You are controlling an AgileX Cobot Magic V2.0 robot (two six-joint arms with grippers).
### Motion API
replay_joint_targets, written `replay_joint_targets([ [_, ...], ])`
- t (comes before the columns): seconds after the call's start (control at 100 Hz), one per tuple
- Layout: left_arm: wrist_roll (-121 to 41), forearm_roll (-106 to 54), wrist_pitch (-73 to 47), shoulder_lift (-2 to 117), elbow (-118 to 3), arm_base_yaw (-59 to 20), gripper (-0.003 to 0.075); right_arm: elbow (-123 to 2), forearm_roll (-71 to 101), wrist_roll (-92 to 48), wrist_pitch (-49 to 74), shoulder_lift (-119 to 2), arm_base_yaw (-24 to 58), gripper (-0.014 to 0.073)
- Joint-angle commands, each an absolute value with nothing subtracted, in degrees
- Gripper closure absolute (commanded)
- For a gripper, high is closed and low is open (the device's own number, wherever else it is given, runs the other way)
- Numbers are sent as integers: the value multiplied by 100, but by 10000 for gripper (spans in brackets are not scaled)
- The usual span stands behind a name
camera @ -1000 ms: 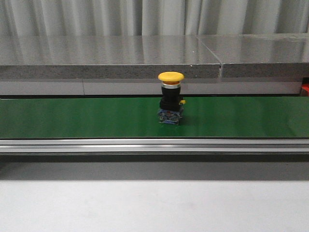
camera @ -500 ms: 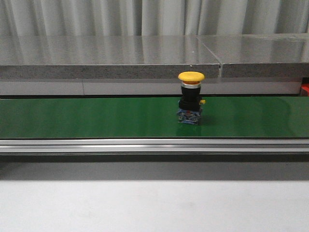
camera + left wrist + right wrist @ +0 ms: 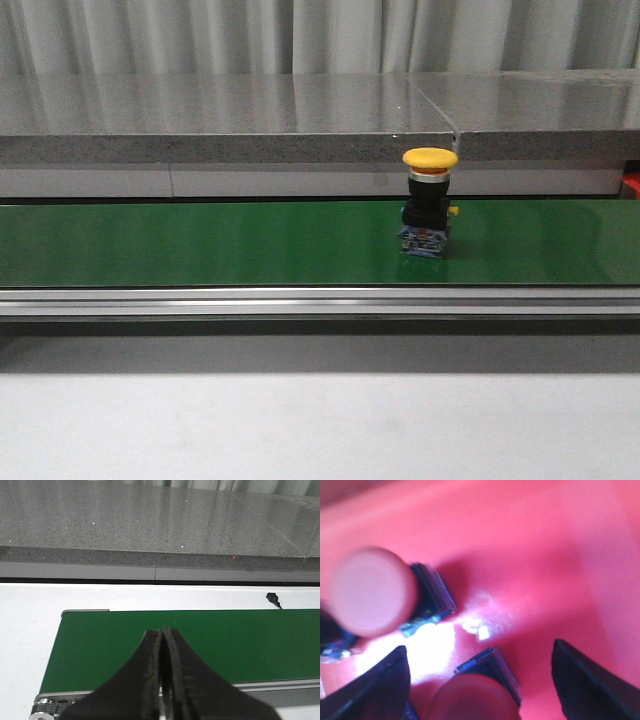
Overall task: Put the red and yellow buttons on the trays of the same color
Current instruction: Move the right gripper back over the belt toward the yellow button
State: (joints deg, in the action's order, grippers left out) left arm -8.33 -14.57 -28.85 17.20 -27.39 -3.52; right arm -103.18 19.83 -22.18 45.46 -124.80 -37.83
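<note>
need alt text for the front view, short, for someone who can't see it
A yellow mushroom-head push button stands upright on a green conveyor belt, right of centre. Behind the belt runs a grey stone-look ledge with pale curtains above; in front are a metal rail and a white table surface. No arm is in view.
</note>
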Motion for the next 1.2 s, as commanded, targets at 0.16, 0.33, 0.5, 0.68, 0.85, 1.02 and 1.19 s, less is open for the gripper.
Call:
replay_joint_targets([
  [0.16, -830, -1553, -2483, 1767, -2894, -403, 739, -10499, 2054, -2240, 4506, -11355, -3819, 11],
  [0.33, -830, -1553, -2483, 1767, -2894, -403, 739, -10460, 2182, -2235, 4740, -10781, -3784, 11],
  [0.5, -830, -1553, -2483, 1767, -2894, -403, 739, -10429, 2297, -2235, 4950, -10169, -3642, 11],
  [0.68, -830, -1553, -2483, 1767, -2894, -403, 739, -9816, 2340, -2313, 4846, -9382, -3268, 11],
  [0.85, -830, -1553, -2483, 1767, -2894, -403, 739, -8712, 2340, -2564, 4539, -8539, -2861, 11],
  [1.02, -830, -1553, -2483, 1767, -2894, -403, 739, -7503, 2340, -2772, 4283, -7761, -2488, 11],
  [1.19, -830, -1553, -2483, 1767, -2894, -403, 739, -6514, 2340, -2881, 4103, -7332, -2108, 11],
])
